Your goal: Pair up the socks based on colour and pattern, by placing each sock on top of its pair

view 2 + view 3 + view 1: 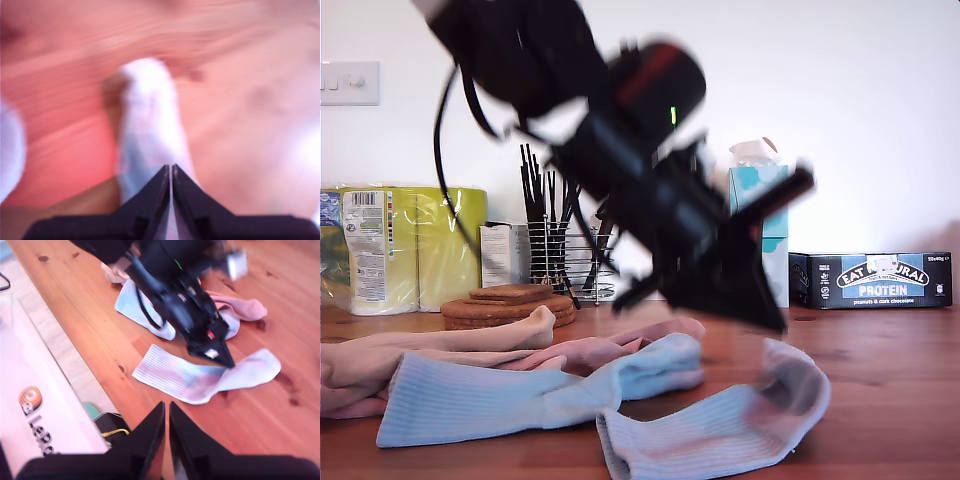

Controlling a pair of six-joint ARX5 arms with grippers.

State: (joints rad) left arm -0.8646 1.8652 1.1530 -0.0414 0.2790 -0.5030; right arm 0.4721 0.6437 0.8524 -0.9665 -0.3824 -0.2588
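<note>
Tabletop [890, 350] of reddish pine fills the scene, with clutter lined up along the white wall behind it: a pack of yellow-wrapped paper rolls [410, 245] at the exterior view's left, a wire rack of black utensils [560, 250], a teal tissue box [765, 215] and a dark protein bar box [875, 280] at the exterior view's right.

A black arm, blurred by motion, slants down across the middle of the exterior view. At its end my first gripper [770, 315] is closed above a light blue sock [720, 425], jaws pressed together with nothing between them; its wrist camera shows the sock stretching away from the jaw tips over the wood. This sock lies nearest the front edge, one end standing up by itself, the ribbed cuff flat on the tabletop.

Just behind it lies a second light blue sock [520, 395], partly over a pink sock [610, 350]. A pale peach sock [440, 345] stretches toward the exterior view's left.

My second gripper [166, 412] hangs above the front edge of the tabletop, jaws closed together and holding nothing.

A stack of round cork coasters [510, 305] sits before the utensil rack.
</note>
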